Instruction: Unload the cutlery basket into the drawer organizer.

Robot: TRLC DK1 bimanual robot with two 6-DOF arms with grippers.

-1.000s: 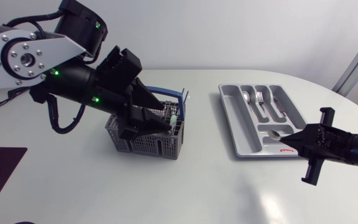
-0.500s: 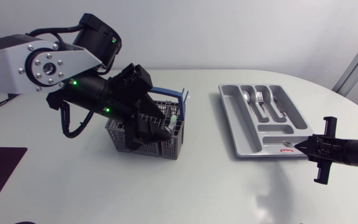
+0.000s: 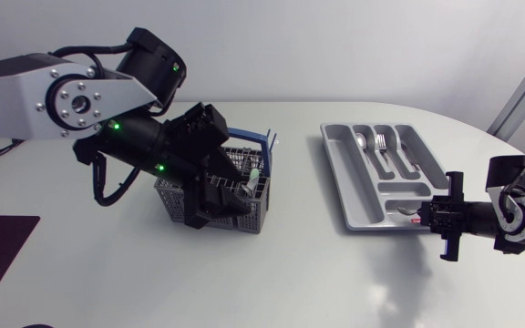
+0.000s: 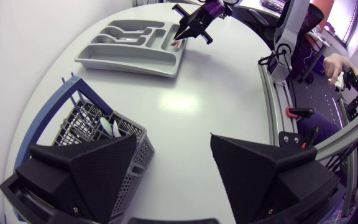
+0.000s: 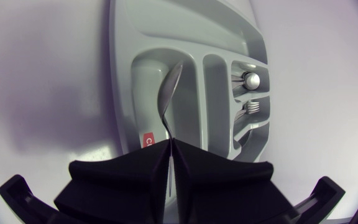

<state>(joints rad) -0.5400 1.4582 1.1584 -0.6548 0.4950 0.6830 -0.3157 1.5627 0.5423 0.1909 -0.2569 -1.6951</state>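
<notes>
Holding a slim silver metal spoon (image 5: 168, 99) by its handle, clamped between the closed fingers of the right gripper (image 5: 169, 142), bowl pointing straight ahead of the jaws above the crosswise end compartment of the grey plastic drawer organizer (image 5: 229, 25); contact with its floor impossible to tell. Judged the placing step: next calls for easing down, releasing, then backing off without dragging the handle. Further ahead, a second spoon (image 5: 250, 79) and a fork (image 5: 247, 107) in the long slots. Well apart, left gripper (image 4: 173, 140) spread wide, one finger above the grey mesh cutlery basket (image 4: 86, 121) with blue handle, pieces inside awaiting picks
</notes>
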